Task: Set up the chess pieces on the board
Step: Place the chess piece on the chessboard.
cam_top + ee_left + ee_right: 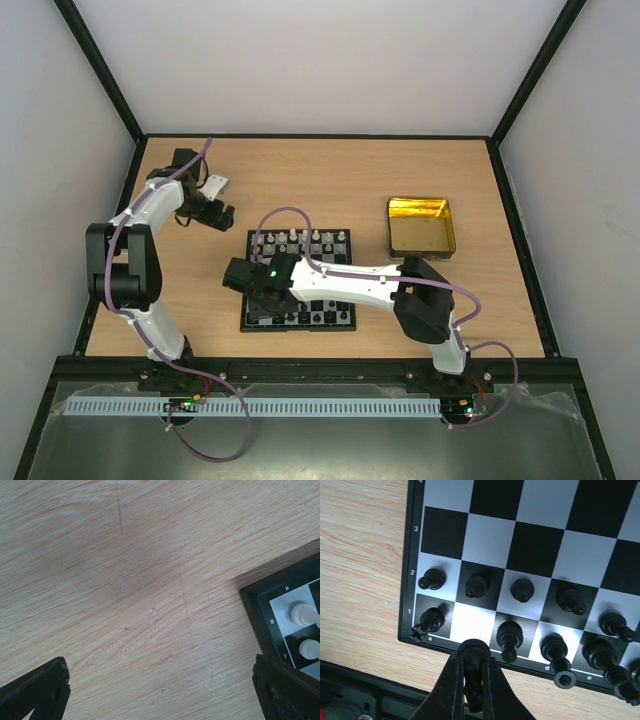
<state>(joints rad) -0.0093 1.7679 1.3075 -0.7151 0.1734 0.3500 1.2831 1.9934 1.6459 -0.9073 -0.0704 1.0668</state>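
Room: we see plain white walls (350,60) around a pale wooden table (330,170).
Board: small black-and-silver checked chessboard (492,550), mid-table, flat, slick.
Left gripper (160,695): spread wide over bare wood.
Right gripper (472,672): pinching a tiny black chess piece (474,649) beside empty b1.
Handling: we judge it light, rigid, tippy; grip the waist.

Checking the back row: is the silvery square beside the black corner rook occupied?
No, that square is bare; the right gripper holds a black chess piece near its edge.
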